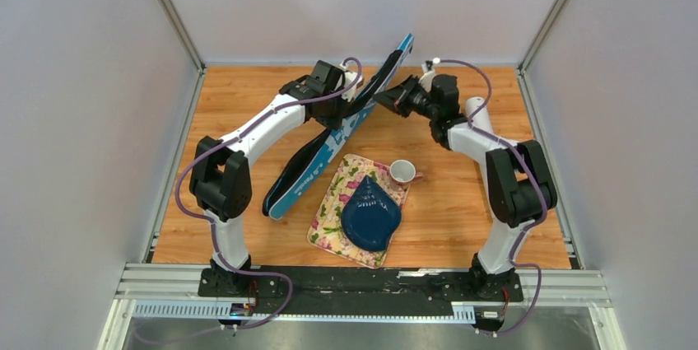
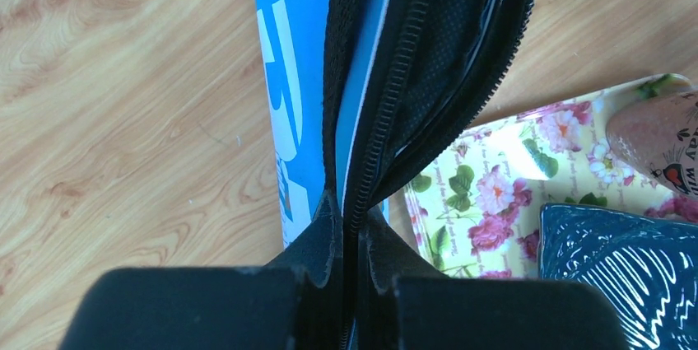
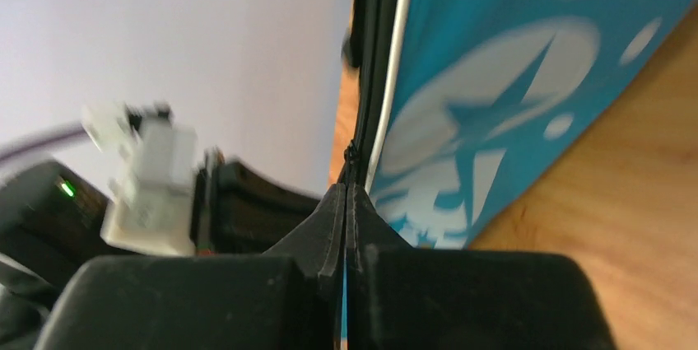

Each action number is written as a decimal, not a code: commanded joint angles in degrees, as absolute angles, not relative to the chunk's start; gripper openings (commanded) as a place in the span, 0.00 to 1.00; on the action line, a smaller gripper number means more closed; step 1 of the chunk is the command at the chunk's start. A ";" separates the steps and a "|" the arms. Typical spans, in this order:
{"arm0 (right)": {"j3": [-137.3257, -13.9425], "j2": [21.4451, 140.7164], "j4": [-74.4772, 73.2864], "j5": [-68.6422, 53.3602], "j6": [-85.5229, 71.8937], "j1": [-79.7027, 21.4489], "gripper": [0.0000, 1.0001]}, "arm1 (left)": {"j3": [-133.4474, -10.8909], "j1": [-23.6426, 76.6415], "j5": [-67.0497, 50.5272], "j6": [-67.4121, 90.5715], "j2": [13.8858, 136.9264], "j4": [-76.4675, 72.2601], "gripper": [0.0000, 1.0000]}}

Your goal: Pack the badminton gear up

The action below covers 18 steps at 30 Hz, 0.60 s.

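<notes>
Your left pincer (image 2: 352, 231) and right pincer (image 3: 346, 202) are each clamped on the zippered edge of the blue racket bag (image 1: 306, 175), whose far end is raised above the wooden surface (image 1: 469, 202).

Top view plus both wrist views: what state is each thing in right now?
Racket bag: zip open, mouth gaping, far end lifted.
Left pincer: shut on the bag's zip edge.
Right pincer: shut on the bag's edge.
Tray: lying flat.
Plate: resting on the tray.
Cup: upright, at the tray's edge.
</notes>
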<state>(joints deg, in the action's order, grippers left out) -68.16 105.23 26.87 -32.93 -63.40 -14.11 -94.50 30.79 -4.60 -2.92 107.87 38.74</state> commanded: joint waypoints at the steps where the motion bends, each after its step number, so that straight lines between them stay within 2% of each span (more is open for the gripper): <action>1: -58.40 96.61 30.75 -29.28 -60.73 -21.08 0.00 | -97.65 30.94 -2.99 -0.35 107.40 34.89 0.00; 6: -49.67 93.00 35.49 -22.60 -61.35 -31.63 0.00 | -96.33 30.67 -3.86 -0.26 106.53 34.10 0.00; 10: -49.73 87.11 23.00 -17.14 -54.34 -31.03 0.00 | -90.64 30.32 -5.96 -1.05 103.72 32.09 0.00; 12: -55.16 85.27 15.07 -18.81 -48.18 -28.84 0.31 | -88.17 30.15 -7.72 -1.75 101.43 30.42 0.00; 14: -58.52 84.29 3.93 -18.37 -45.89 -26.30 0.52 | -86.14 30.15 -8.87 -2.11 100.11 29.27 0.00; 16: -60.90 83.23 0.28 -16.18 -46.05 -24.79 0.63 | -85.26 30.15 -10.10 -2.63 99.58 29.09 0.00; 18: -61.96 83.58 -1.76 -14.94 -49.20 -22.07 0.67 | -84.55 30.15 -10.28 -2.99 98.97 28.48 0.00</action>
<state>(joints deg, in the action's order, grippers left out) -57.71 86.04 8.60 -18.94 -50.54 -26.09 -85.73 30.57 -7.60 -2.57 103.02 32.88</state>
